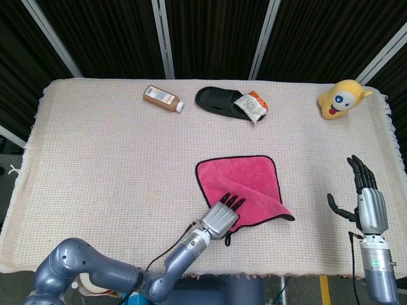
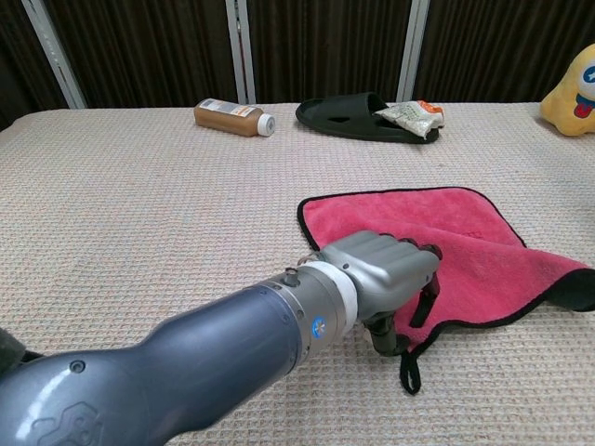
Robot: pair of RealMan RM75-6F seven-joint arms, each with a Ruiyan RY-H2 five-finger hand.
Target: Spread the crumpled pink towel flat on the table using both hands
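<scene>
The pink towel (image 1: 245,181) (image 2: 465,232) with a black hem lies near the table's front middle. Its far part is flat, and its right side is folded over into a flap that points right. My left hand (image 1: 220,219) (image 2: 386,269) is on the towel's near-left corner. Its fingers curl over the cloth and its thumb sits at the hem, so it grips that edge. A black hanging loop (image 2: 409,372) trails from the corner below the hand. My right hand (image 1: 367,203) stands upright at the table's right front, fingers apart and holding nothing, well right of the towel.
Along the far edge of the woven table cover (image 1: 95,165) lie a brown bottle (image 1: 164,99) (image 2: 232,118) and a black slipper (image 1: 219,101) (image 2: 349,119) with a snack packet (image 1: 251,106) (image 2: 409,113) on it. A yellow plush toy (image 1: 342,98) (image 2: 576,88) sits at the far right.
</scene>
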